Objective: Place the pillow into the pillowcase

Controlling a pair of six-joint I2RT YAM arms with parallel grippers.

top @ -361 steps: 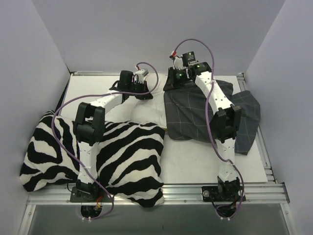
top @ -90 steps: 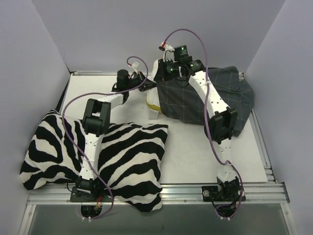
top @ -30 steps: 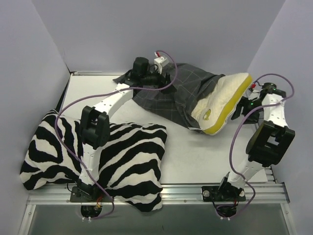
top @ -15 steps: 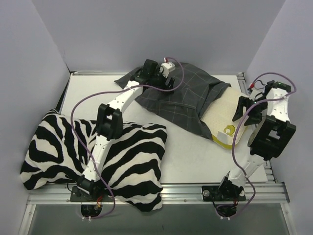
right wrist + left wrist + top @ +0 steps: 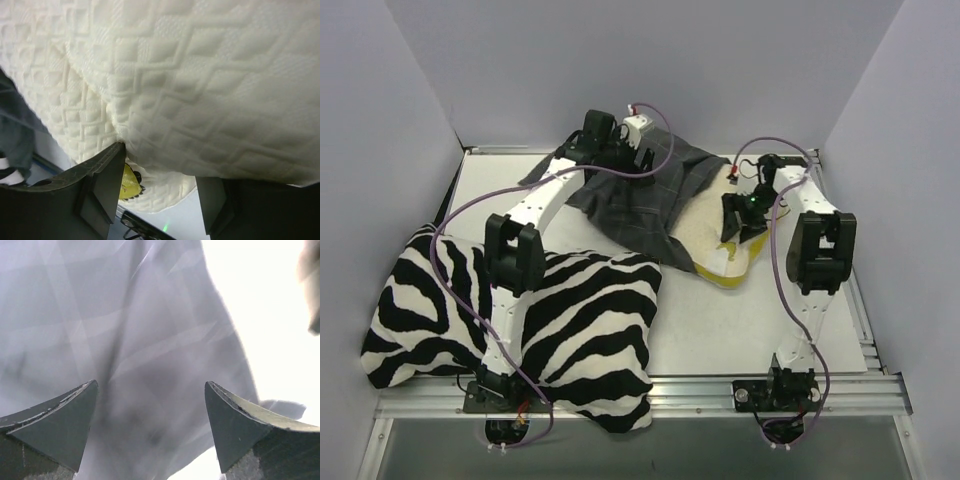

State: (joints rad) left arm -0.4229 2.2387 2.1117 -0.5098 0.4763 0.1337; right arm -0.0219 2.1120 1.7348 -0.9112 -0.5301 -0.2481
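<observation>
The dark grey checked pillowcase (image 5: 638, 195) lies crumpled at the back middle of the table. The white quilted pillow (image 5: 712, 243) pokes out of its right side, yellow edge toward the front. My right gripper (image 5: 739, 220) is at the pillow's exposed end. In the right wrist view my right gripper (image 5: 160, 165) is part open at a fold of the pillow (image 5: 175, 75), with a bit of pillowcase (image 5: 12, 125) at the left. My left gripper (image 5: 615, 158) hovers over the pillowcase's back left part. In the left wrist view my left gripper (image 5: 150, 387) stands open above the blurred pillowcase (image 5: 125, 340), holding nothing.
A large zebra-striped cushion (image 5: 570, 310) fills the front left, partly over the table's near edge, under the left arm. White table (image 5: 750, 320) shows at the front right. Grey walls close in on the left, back and right.
My right gripper has carried the pillow down and to the left, but about as much of it is still outside the pillowcase. The left gripper shifted left over the pillowcase, which bunched up with it.
</observation>
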